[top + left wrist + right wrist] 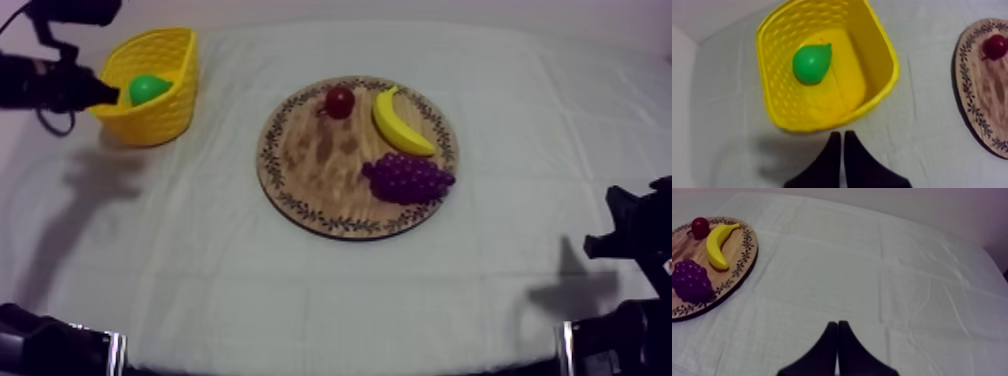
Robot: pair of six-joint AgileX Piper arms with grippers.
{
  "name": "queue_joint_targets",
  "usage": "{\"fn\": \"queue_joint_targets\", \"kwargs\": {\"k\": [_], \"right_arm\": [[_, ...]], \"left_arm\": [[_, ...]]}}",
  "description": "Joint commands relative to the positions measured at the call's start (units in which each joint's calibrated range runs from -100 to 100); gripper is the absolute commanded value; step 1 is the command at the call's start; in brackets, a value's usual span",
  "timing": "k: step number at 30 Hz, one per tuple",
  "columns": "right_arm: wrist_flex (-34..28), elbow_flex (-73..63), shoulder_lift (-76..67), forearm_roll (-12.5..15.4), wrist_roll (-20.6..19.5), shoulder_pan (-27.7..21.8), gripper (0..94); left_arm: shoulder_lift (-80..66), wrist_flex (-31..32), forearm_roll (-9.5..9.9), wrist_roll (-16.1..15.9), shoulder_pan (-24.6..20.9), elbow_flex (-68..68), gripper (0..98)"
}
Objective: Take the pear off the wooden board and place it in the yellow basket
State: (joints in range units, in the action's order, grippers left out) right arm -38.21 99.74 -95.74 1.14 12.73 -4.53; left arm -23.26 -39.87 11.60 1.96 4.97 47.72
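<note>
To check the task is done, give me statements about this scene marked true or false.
1. The pear lies in the yellow basket. True.
2. The banana lies in the basket too. False: it is on the wooden board.
3. The left gripper holds the pear. False: it is shut on nothing, just outside the basket.
4. The bunch of grapes and the small red fruit are on the board. True.
</note>
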Motion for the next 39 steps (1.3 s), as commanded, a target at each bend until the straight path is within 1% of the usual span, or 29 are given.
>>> {"fn": "queue_joint_targets", "kwargs": {"k": [1,5,9,13,15,17,20,22,23,25,27,29,31,34,39], "right_arm": [[0.0,0.0,0.0,0.0,0.0,0.0,0.3],[0.0,0.0,0.0,0.0,0.0,0.0,0.3],[0.0,0.0,0.0,0.0,0.0,0.0,0.3],[0.0,0.0,0.0,0.0,0.0,0.0,0.3],[0.0,0.0,0.0,0.0,0.0,0.0,0.3],[0.0,0.0,0.0,0.0,0.0,0.0,0.3],[0.0,0.0,0.0,0.0,0.0,0.0,0.3],[0.0,0.0,0.0,0.0,0.0,0.0,0.3],[0.0,0.0,0.0,0.0,0.0,0.0,0.3],[0.0,0.0,0.0,0.0,0.0,0.0,0.3],[0.0,0.0,0.0,0.0,0.0,0.0,0.3],[0.0,0.0,0.0,0.0,0.0,0.0,0.3],[0.0,0.0,0.0,0.0,0.0,0.0,0.3],[0.0,0.0,0.0,0.0,0.0,0.0,0.3],[0.0,0.0,0.0,0.0,0.0,0.0,0.3]], "left_arm": [[-17.9,3.1,0.05,0.9,0.1,14.6,0.0],[-33.0,6.0,0.02,2.5,0.5,26.8,0.0],[-50.5,4.8,-0.76,3.7,0.4,37.6,0.0],[-64.0,1.8,-3.08,2.7,-0.3,44.9,0.0],[-68.6,0.3,-4.77,1.4,-0.9,47.1,0.0],[-71.9,-1.0,-5.86,0.4,-1.4,48.0,0.0],[-75.0,-1.9,-6.86,-0.6,-1.7,48.6,0.0],[-75.9,-2.1,-7.3,-0.7,-1.7,48.8,0.0],[-76.1,-1.7,-7.38,-0.2,-1.7,49.0,0.0],[-76.4,1.7,-8.1,1.2,-1.6,50.2,0.0],[-76.6,5.4,-8.68,3.6,-1.6,51.2,0.0],[-76.7,7.1,-8.99,6.3,-1.6,51.6,0.0],[-76.7,7.9,-9.14,8.1,-1.6,51.8,0.0],[-76.7,8.5,-9.23,9.0,-1.5,52.0,0.0],[-76.7,8.7,-9.27,8.8,-1.5,52.0,0.0]]}}
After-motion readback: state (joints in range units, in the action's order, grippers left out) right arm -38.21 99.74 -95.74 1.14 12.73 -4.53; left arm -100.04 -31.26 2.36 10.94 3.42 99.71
